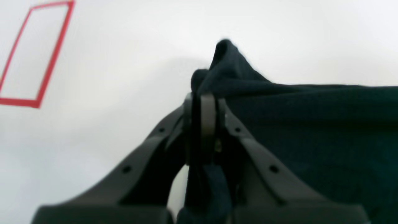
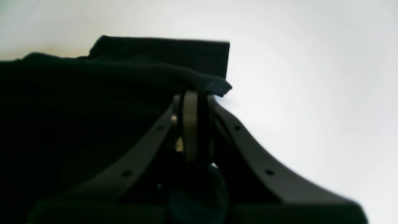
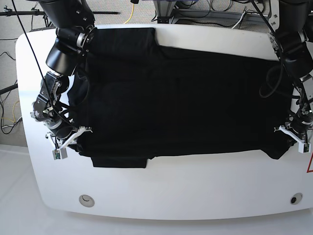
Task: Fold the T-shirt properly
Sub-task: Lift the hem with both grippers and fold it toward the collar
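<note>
on the white table (image 3: 161, 196) the black t-shirt (image 3: 176, 103) is spread out, partly lifted. its right edge is pinched by the closed left gripper (image 1: 203, 99), its left edge by the closed right gripper (image 2: 196, 96).

Black T-shirt (image 3: 181, 103) lies spread across the white table (sleeves at one end).
</note>
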